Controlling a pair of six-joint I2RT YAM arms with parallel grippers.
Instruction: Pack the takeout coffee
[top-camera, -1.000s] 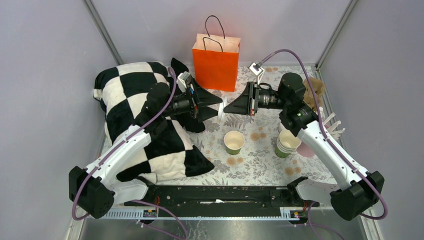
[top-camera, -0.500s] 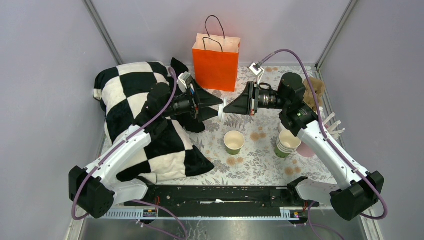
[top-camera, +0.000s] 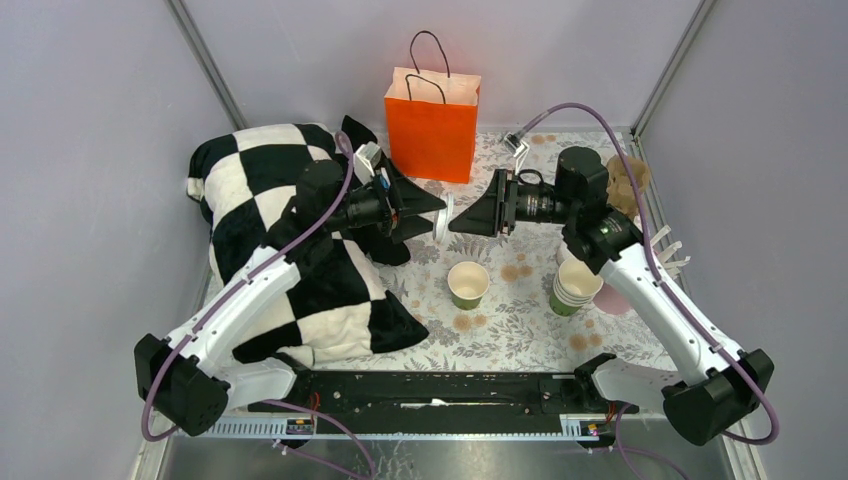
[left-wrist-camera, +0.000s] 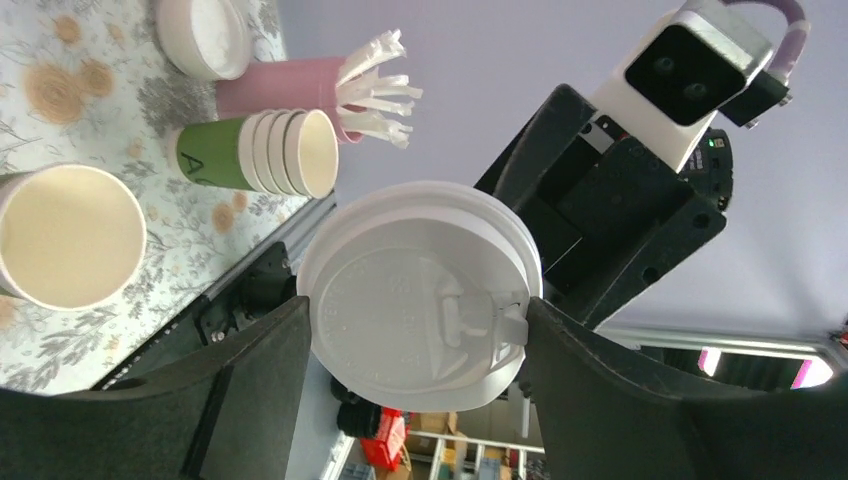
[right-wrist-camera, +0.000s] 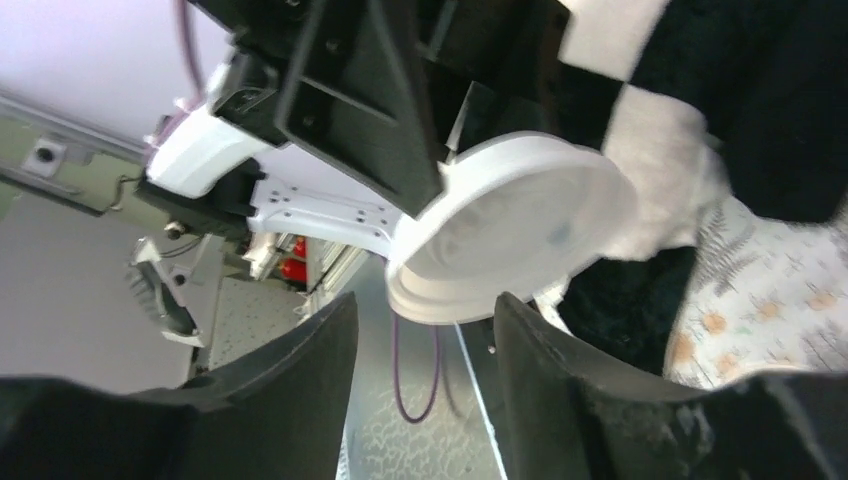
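The takeout coffee cup (top-camera: 468, 283), a single green paper cup with a cream inside, stands lidless mid-table; it also shows in the left wrist view (left-wrist-camera: 70, 235). Its white plastic lid (top-camera: 441, 222) hangs on edge above the table between the two arms. My left gripper (top-camera: 438, 214) is shut on the lid (left-wrist-camera: 420, 290), one finger on each side of its rim (left-wrist-camera: 415, 305). My right gripper (top-camera: 456, 222) faces it, open; the lid's edge (right-wrist-camera: 510, 225) sits just at its spread fingertips (right-wrist-camera: 425, 310), not pinched.
An orange paper bag (top-camera: 432, 122) stands open at the back. A checkered pillow (top-camera: 270, 230) fills the left side. A stack of green cups (top-camera: 575, 287) and a pink cup of white sticks (top-camera: 612, 300) stand at the right.
My right gripper opened and let go of the lid, drawing back slightly to the right. The left jaws closed a little on the lid and now hold it alone.
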